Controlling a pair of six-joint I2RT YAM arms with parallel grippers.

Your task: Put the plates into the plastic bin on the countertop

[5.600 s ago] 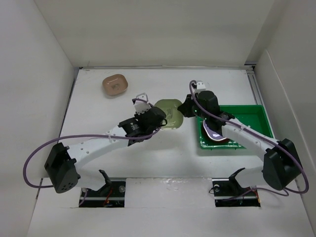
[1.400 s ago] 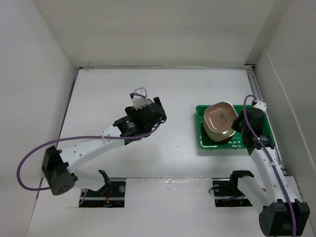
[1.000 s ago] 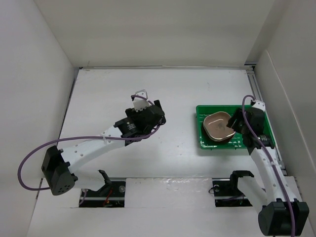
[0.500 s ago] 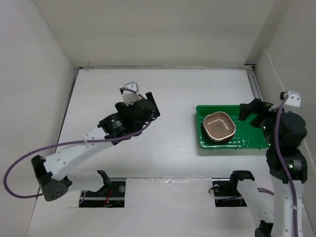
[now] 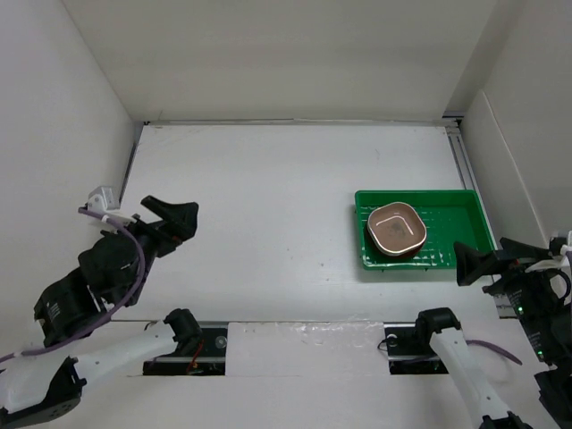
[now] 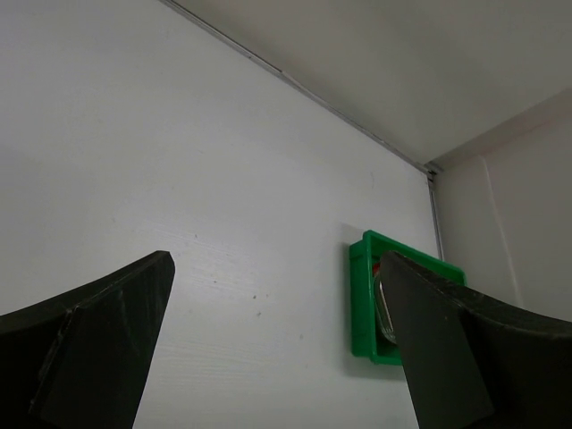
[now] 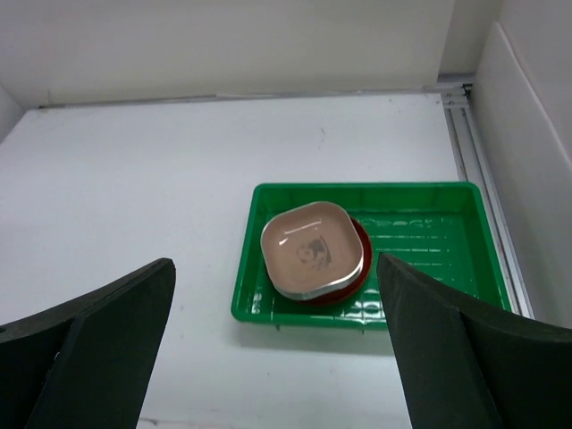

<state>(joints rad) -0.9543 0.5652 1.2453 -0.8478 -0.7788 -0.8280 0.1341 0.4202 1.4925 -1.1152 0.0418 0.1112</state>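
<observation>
— Looking down from above, where are the plates?

— Stacked in the left half of the plastic bin. The bin lies on the right side of the countertop, with its long side running left to right, close to the right wall.

— Which plate is on top?

— A tan-pink rounded-square dish with a small dark print in its middle. It sits level and open side up. In the right wrist view a red plate shows its rim from under it on the right and near sides, with a pale edge between the 2. I cannot count the stack beyond that.

— And the rest of the bin?

— Its right half shows bare ribbed green floor.

— How are the fingers of the left gripper?

— Spread wide. Its own camera shows 2 dark fingers at the frame's sides, with white countertop between them and the bin far off to the right. In the top view the gripper is at the left near edge, well apart from the bin.

— The right gripper?

— Also wide apart. It is off the bin's near right corner, and the stack and part of the bin show between its fingers in the wrist view. It touches neither.
</observation>
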